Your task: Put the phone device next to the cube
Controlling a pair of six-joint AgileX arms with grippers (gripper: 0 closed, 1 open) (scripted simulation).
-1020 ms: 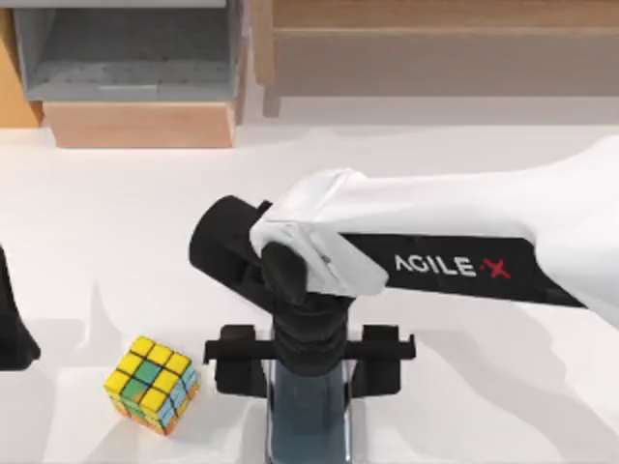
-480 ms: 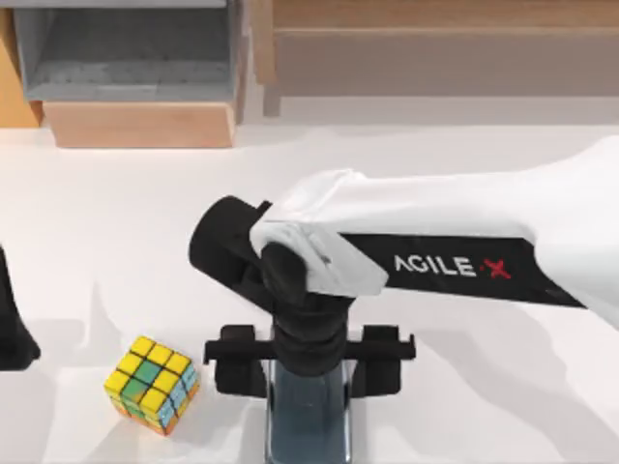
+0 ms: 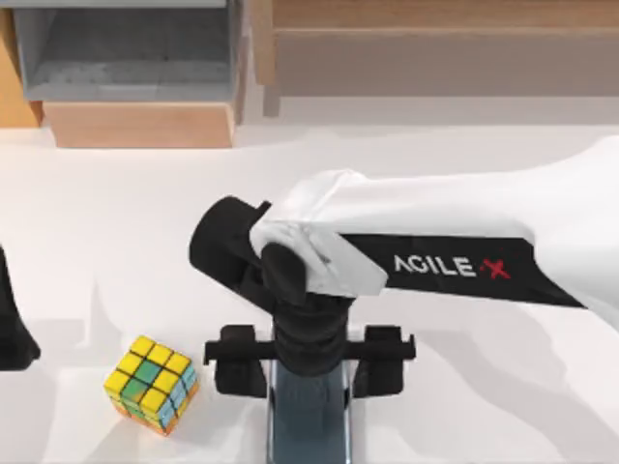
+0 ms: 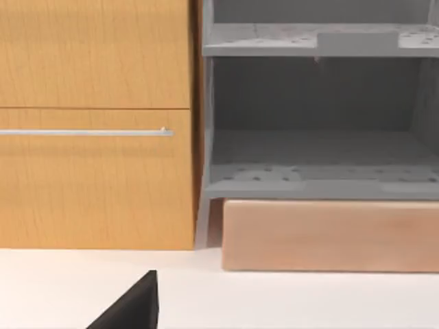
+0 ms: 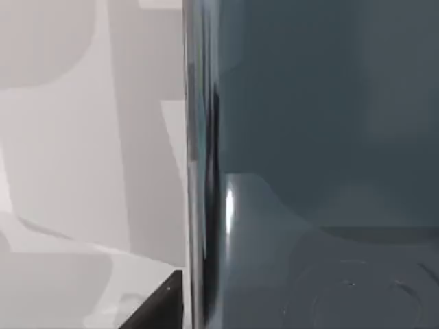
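Two task objects sit along the bottom edge of your top view. At bottom centre lies the flat, dark blue-grey glossy phone device [image 3: 309,425], its long axis running up the frame and its lower end cut off by the frame edge. To its left, near but apart from it, you see the small puzzle cube [image 3: 152,384] with yellow, green, light blue and orange stickers and black grid lines, resting on the white table [image 3: 464,406].

Directly over the phone's upper end stands your right gripper [image 3: 309,375] — a black crossbar straddles the phone's width, a block to either side of it, but you cannot tell from here whether the fingers are pressing its edges. In the right wrist view the phone's [image 5: 315,164] dark screen and its silvery edge sit very close to the camera.

Further up, the white right arm with its AgileX lettering reaches in from the right edge. Your left arm is parked at the left edge — a black sliver [image 3: 12,329].

At the top of the frame stand a grey open shelf unit [image 3: 126,48] and wooden furniture [image 3: 435,48].
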